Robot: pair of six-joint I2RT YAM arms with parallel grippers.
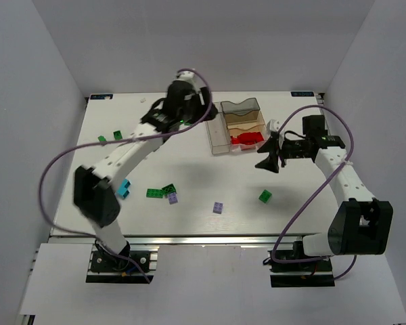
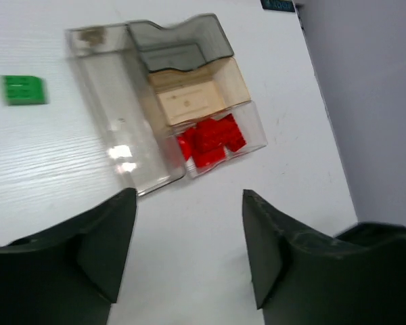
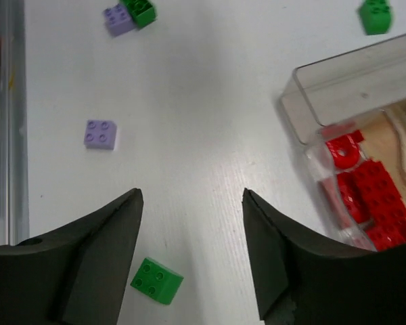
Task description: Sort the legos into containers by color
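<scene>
The containers stand at about 1 o'clock on the worktop, a little beyond its middle. The long narrow compartment is on the 9 o'clock side of the block. Its long axis runs from 12 to 6 o'clock, only slightly tilted. Three short compartments are lined up along its 3 o'clock side. The nearest of them holds the red legos, several pieces in a loose heap. I see no pieces in the other compartments except a small brownish-grey one at the far end of the long compartment, so I judge that red is done and the other colours are not yet sorted.

The other legos lie loose on the worktop. From the block, a green brick is at 5 o'clock and a lilac brick at 6 o'clock. A group with a teal brick is at 8 o'clock, and two small green bricks are at 9 o'clock.

The left end effector hangs beside the far end of the block, on its 10 o'clock side. It is wide open with nothing in it. The right end effector hovers just at 4 o'clock of the block, also wide open and holding nothing. The green brick is close under it, so this arm seems well placed to take that one next.
</scene>
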